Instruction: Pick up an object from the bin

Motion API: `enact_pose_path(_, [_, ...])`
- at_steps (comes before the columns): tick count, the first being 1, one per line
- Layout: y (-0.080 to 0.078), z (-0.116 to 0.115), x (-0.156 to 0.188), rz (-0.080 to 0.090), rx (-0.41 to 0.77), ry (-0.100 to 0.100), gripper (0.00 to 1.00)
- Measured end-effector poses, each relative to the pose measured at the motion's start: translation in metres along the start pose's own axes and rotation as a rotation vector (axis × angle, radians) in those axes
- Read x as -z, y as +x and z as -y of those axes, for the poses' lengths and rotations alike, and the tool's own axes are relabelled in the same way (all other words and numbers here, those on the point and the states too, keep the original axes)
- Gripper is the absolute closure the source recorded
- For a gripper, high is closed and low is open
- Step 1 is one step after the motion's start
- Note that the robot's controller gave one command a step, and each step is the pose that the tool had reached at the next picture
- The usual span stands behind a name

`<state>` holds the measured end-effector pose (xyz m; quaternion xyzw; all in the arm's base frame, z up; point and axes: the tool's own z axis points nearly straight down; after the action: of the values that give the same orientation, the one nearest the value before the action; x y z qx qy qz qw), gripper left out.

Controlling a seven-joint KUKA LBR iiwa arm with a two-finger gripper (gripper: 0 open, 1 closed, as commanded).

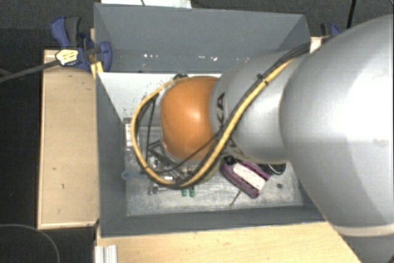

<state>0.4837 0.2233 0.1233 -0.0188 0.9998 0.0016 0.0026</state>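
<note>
The arm (258, 114) is hanging low in the bin (197, 40) — a purple block (245, 177) is lying just right of its tip, slanting — grip state I cannot tell.

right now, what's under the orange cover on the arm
Past the lower edge of the orange cover, a purple and white thing lies on the bin floor to the view's right, and small green bits sit just below. Whatever lies straight beneath the cover is hidden by it.

A block (246, 177) lies in the bin (203, 40) beside the arm (320, 126).
</note>
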Motion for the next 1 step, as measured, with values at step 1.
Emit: enact_pose_path(1, [-0.0010, -0.0002, 0.0179, 0.000, -0.001, 0.000, 1.00])
